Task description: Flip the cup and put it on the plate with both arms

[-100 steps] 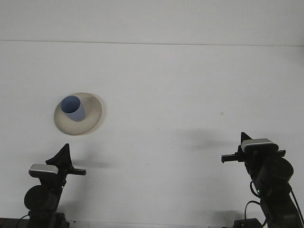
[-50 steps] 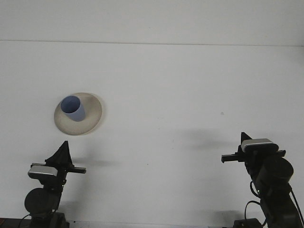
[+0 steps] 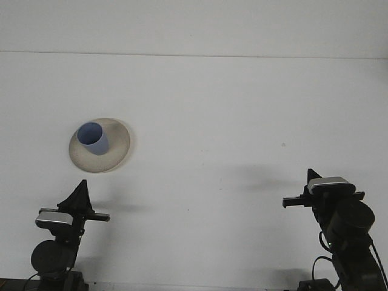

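White tabletop [image 3: 230, 121] is filling nearly the whole front view, meeting a pale wall along a faint line at the far edge.

Left claw [image 3: 79, 195] is sitting low at the near left corner, its dark fingers tapering together to one point aimed away from the robot. It is gripping nothing and touching nothing; from this angle I cannot tell whether the fingers are pressed closed or slightly parted. Behind it, the left arm is showing only its wrist, a silver camera block and a round dark joint, standing close to the near edge.

Right claw [image 3: 310, 177] is sitting at the near right, its fingers seen as one short dark tip; how far they are spread cannot be told, and it too is carrying nothing. Its wrist is bulkier in view, with a dark bar sticking out toward the left.

Beyond the left claw, well apart from it and slightly to its right, the plate [image 3: 115, 154] is lying flat. The cup [image 3: 93, 138] is standing on the plate's left part, mouth up, leaning a little. Both are lying far to the left of the right claw.
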Available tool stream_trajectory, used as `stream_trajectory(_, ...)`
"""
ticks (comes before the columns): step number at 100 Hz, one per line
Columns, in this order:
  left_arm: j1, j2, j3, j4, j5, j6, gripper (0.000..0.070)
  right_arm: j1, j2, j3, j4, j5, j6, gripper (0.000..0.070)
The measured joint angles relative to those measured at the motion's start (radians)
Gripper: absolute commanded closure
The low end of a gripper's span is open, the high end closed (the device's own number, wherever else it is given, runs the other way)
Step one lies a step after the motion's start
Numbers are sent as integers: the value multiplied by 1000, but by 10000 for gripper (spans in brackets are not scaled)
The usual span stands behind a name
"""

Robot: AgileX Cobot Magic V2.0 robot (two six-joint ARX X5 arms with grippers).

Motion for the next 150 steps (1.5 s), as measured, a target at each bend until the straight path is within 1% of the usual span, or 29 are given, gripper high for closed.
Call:
stream_trajectory(55, 0, 0, 0, 0, 0, 0, 688, 0, 0, 0, 0, 0, 0, 700)
stream_trajectory(75, 0, 0, 0, 0, 0, 0, 688, -3, -53, -8, 7, 0, 0, 700)
stream_trajectory(87, 0, 0, 0, 0, 0, 0, 688, -21, -119, -69, 79, 0, 0, 700)
stream_trajectory(119, 0, 0, 0, 0, 0, 0, 688, -82, -365, -321, 334, 0, 0, 700)
stream_trajectory(143, 0, 0, 0, 0, 0, 0, 688, -127, -554, -470, 347, 0, 0, 700)
stream_trajectory(150, 0, 0, 0, 1, 0, 0, 688, -132, -574, -496, 368, 0, 0, 700)
